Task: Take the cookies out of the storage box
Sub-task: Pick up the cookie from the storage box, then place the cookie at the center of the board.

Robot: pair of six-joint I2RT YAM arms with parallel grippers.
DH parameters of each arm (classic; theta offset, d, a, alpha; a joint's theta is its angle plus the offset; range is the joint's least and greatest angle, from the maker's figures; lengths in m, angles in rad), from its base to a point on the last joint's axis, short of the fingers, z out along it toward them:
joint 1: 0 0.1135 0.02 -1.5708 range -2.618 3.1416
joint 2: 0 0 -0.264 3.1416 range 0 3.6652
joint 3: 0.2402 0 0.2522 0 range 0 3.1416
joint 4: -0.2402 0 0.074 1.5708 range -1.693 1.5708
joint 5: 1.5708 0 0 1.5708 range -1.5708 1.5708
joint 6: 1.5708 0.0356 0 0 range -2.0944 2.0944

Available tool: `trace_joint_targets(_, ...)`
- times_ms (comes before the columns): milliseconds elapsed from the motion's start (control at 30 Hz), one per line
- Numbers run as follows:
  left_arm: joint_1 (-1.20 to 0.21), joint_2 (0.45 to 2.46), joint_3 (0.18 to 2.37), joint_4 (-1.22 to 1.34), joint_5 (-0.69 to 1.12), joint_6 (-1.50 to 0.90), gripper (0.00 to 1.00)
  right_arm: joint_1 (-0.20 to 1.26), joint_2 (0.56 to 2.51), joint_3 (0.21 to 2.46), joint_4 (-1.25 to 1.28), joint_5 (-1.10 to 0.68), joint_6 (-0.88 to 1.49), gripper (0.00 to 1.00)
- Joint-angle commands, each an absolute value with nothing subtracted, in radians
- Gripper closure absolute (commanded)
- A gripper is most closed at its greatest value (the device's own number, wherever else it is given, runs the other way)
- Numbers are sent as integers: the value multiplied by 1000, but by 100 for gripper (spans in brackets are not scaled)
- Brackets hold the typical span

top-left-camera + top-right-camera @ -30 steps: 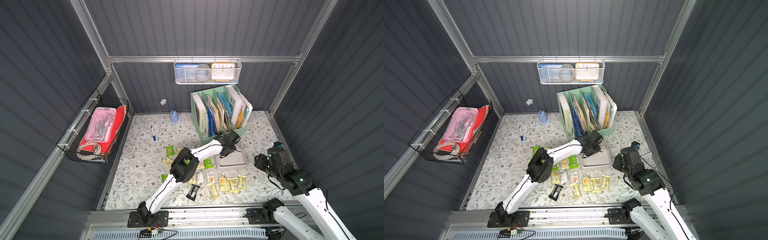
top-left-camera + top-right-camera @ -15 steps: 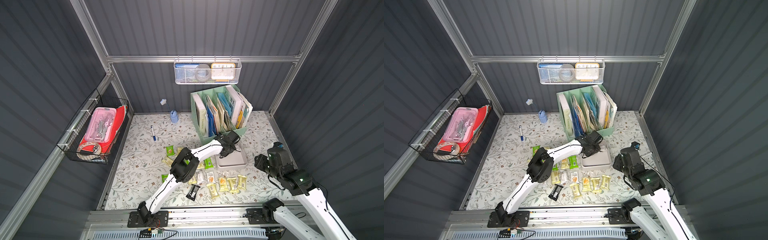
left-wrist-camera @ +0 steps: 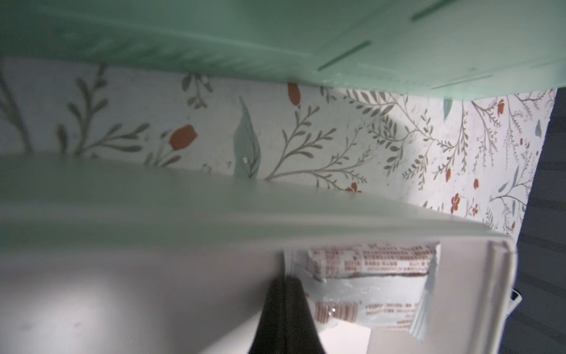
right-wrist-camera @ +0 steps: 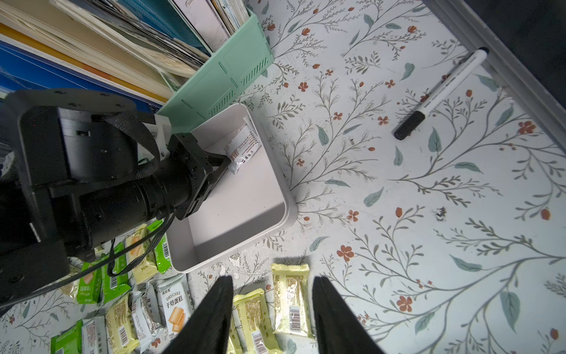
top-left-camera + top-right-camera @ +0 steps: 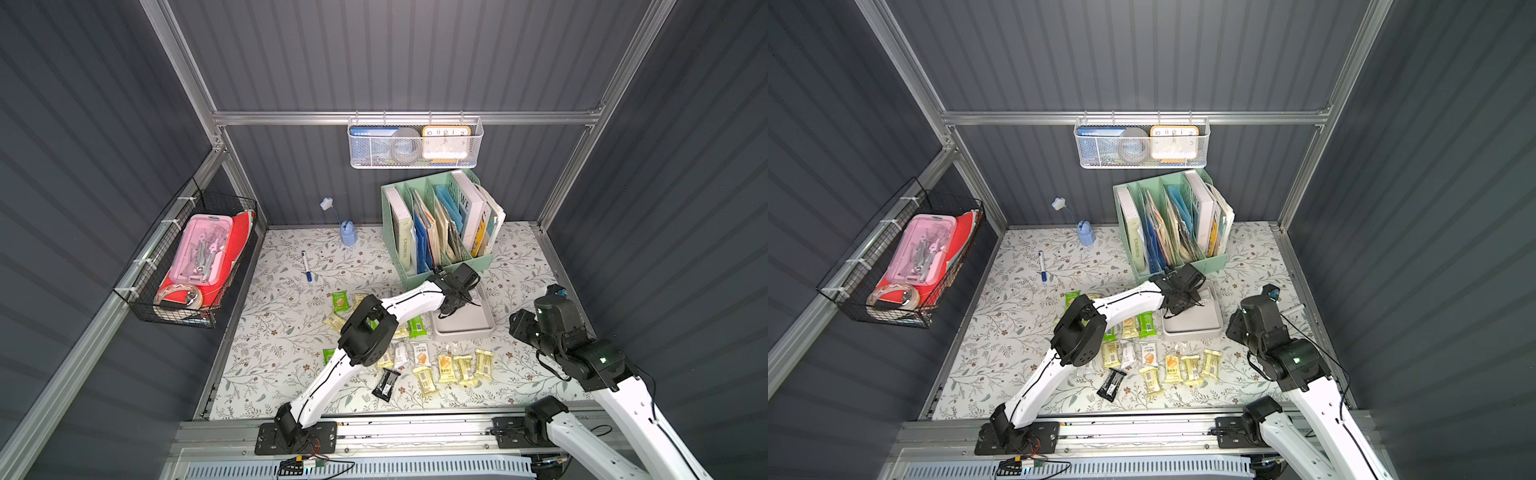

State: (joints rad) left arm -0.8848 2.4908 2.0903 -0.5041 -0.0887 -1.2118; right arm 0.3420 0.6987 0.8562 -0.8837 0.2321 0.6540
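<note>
The left gripper (image 4: 227,161) is pressed together on the crimped edge of a whitish foil packet (image 4: 243,144), lodged in the far corner of the shallow, round-cornered plastic box (image 4: 289,208). The right gripper (image 4: 272,279) is held spread above flat yellow packets (image 4: 291,297) near the front edge of the table (image 4: 398,184).

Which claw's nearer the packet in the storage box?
Left. Left claw is inside the storage box, shut on the packet; right claw hangs open outside it, over laid-out cookies.
</note>
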Motion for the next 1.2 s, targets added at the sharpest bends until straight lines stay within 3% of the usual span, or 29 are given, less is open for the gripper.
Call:
trace_joint_targets(0, -890, 2431, 2043, -539, -125, -1178, 100, 339, 694, 862, -895, 239, 653, 53)
trace_joint_targets(733, -910, 1934, 1599, -414, -250, -1243, 100, 339, 712, 867, -869, 231, 640, 53)
trace_joint_targets(1167, -881, 1572, 1370, -613, -483, -1356, 100, 339, 759, 868, -820, 193, 630, 53)
